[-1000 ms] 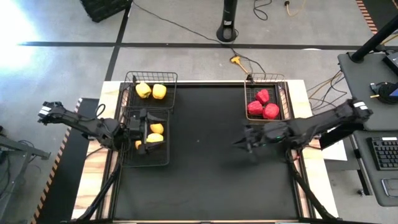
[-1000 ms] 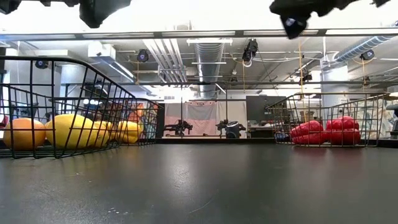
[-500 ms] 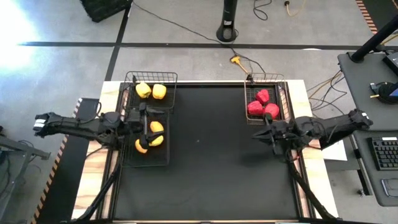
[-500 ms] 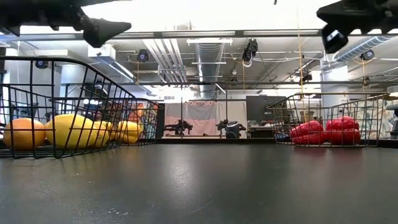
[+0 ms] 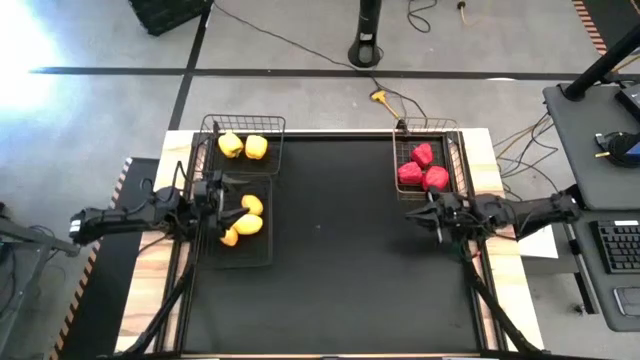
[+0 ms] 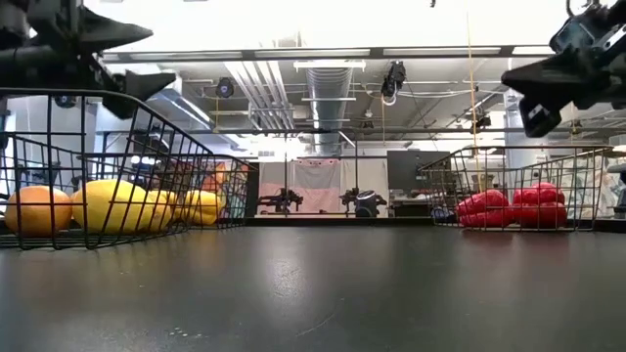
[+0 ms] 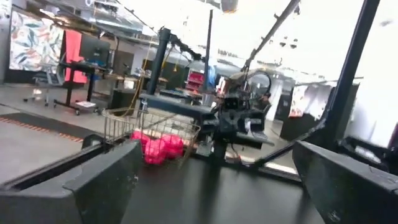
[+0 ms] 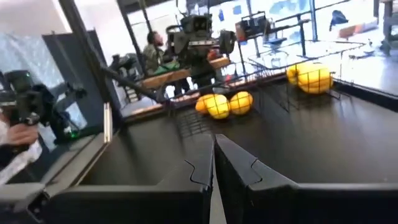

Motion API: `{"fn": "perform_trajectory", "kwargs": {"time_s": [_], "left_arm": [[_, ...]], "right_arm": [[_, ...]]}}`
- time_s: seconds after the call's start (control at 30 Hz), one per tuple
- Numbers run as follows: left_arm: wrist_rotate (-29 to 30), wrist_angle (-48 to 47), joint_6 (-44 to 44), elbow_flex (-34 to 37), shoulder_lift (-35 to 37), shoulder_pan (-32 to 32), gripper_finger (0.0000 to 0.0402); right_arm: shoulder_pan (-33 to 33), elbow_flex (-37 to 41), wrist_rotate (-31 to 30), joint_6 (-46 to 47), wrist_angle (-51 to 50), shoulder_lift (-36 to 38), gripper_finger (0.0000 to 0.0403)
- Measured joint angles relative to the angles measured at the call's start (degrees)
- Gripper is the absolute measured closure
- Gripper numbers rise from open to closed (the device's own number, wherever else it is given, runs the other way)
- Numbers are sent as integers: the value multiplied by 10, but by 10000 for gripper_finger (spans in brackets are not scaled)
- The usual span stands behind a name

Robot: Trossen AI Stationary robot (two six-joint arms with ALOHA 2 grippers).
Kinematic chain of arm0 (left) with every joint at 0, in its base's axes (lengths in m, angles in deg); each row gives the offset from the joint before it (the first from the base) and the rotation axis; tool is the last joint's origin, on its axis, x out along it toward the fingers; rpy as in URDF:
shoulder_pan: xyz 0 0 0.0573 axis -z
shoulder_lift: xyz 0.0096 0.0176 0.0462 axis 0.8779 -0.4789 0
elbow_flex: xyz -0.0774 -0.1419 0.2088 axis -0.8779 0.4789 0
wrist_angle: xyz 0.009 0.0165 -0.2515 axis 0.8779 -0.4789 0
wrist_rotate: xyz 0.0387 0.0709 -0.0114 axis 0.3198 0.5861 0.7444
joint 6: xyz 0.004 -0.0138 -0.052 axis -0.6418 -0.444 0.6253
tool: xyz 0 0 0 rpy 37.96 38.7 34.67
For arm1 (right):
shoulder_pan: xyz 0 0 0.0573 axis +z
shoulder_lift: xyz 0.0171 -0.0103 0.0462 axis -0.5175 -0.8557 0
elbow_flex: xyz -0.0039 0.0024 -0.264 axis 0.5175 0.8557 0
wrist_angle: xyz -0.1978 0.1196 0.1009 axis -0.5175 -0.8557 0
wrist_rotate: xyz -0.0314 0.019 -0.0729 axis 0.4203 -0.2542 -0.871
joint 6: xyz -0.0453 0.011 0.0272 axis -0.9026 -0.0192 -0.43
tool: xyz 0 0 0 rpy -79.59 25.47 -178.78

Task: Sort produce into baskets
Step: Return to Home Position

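Note:
Two yellow peppers lie in the far-left wire basket. Three yellow-orange lemons lie in the near-left basket. Three red peppers lie in the right basket. My left gripper is open and empty above the lemon basket; its fingers stand wide apart in the left wrist view. My right gripper is shut and empty over the black mat, just near of the red-pepper basket; it also shows in the right wrist view.
The black mat lies bare between the baskets. Cables and a stand base lie on the floor beyond the far edge. A desk with a keyboard stands to the right. A person shows in the room beyond the table.
Both grippers have come down lower over the table. My right gripper has drawn back toward the table's right edge, to beside the red-pepper basket. My left arm has stayed near the left edge, its gripper still over the lemon basket. The produce has stayed put.

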Motion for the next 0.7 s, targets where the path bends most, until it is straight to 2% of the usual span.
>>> {"fn": "perform_trajectory", "kwargs": {"time_s": [0.1, 0.2, 0.23, 0.3, 0.4, 0.7], "left_arm": [[7, -67, 9, 1, 48, 2, 3], [14, -123, 42, 4, 53, 11, 3], [15, -136, 49, 4, 50, 16, 3], [35, -153, 54, 4, 50, 27, 3], [53, -143, 22, 4, 54, 35, 3], [51, -152, -43, 4, 53, 35, 3]], "right_arm": [[-1, 0, 13, 4, -1, -14, 394], [-1, 0, 37, 3, 8, -17, 394], [-1, 0, 29, 3, 7, -18, 394], [-2, 0, -24, 33, -2, -20, 393], [-2, 0, -77, 75, 6, -33, 390], [-2, 0, -82, 74, 8, -42, 390]]}}
